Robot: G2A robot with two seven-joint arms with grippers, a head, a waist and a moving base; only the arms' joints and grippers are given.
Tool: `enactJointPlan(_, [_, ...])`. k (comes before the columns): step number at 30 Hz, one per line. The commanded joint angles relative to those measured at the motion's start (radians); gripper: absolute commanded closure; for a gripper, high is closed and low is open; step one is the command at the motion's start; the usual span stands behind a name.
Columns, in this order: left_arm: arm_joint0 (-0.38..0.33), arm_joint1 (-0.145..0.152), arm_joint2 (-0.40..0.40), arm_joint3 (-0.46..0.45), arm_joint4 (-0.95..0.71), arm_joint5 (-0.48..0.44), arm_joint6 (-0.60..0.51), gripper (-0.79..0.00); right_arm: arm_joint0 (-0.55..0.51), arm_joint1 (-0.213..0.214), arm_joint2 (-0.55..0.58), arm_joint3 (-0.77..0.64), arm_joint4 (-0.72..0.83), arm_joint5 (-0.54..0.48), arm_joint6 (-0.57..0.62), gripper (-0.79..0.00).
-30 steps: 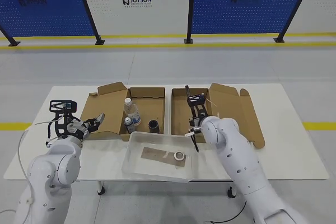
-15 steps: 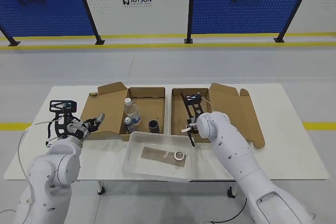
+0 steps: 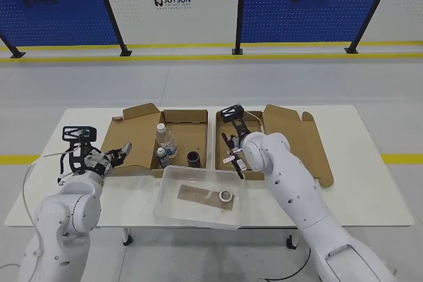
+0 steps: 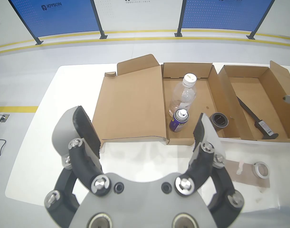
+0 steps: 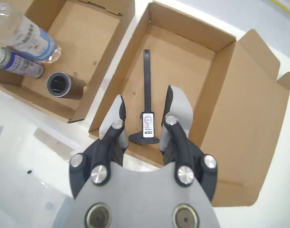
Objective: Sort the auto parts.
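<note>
**A:** From above, what surrounds the work?

**B:** Two open cardboard boxes sit side by side on the table [image 3: 352, 204]. The left box [image 3: 194, 137] holds a plastic bottle [image 3: 166, 137], a spray can [image 3: 161, 156] and a black sleeve [image 3: 193, 158]. Nearer the robot is a clear tray [image 3: 170, 201] with a brown sheet [image 3: 197, 194] and a metal ring [image 3: 226, 197]. The left gripper [image 3: 118, 153] hangs by that box's outer flap.

**A:** Anything covered?

**B:** The right arm [image 3: 282, 176] lies over the near end of the right box [image 3: 296, 144] and hides most of its floor.

**A:** And the left wrist camera?

**B:** Its fingers are spread wide and hold nothing. Beyond them the caliper [image 4: 251, 115] lies flat and slantwise in the right box. The tray is cut off at the edge.

**A:** The right wrist?

**B:** The right gripper [image 5: 145, 93] is above the box's near end, its fingers moderately apart and empty. The caliper shows between them on the box floor. The bottle is cut off at the edge.

**A:** What has changed?

**B:** Half a second ago a slim dark bar reached past the box's near wall beside that wrist. Now the caliper lies inside the box, and the wrist has turned toward the left box. The left arm has stayed put.
</note>
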Motion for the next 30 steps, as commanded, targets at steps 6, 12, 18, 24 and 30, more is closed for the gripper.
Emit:
enactJointPlan(6, [0.0, 0.0, 0.0, 0.0, 0.0, 0.0, 0.0, -0.785, -0.157, 0.021, -0.02, -0.358, -0.049, -0.077, 0.18, -0.422])
enactJointPlan(12, [0.0, 0.0, 0.0, 0.0, 0.0, 0.0, 0.0, -0.785, -0.259, 0.031, -0.045, -0.498, -0.035, -0.13, 0.278, -0.388])
enactJointPlan(18, [0.0, 0.0, 0.0, 0.0, 0.0, 0.0, 0.0, -0.785, -0.331, 0.039, -0.05, -0.48, -0.035, -0.137, 0.288, -0.379])
enactJointPlan(24, [0.0, 0.0, 0.0, 0.0, 0.0, 0.0, 0.0, -0.785, -0.341, 0.038, -0.067, -0.389, -0.042, -0.139, 0.263, -0.385])
enactJointPlan(30, [0.0, 0.0, 0.0, 0.0, 0.0, 0.0, 0.0, -0.785, -0.319, 0.028, -0.1, -0.25, -0.031, -0.141, 0.212, -0.366])
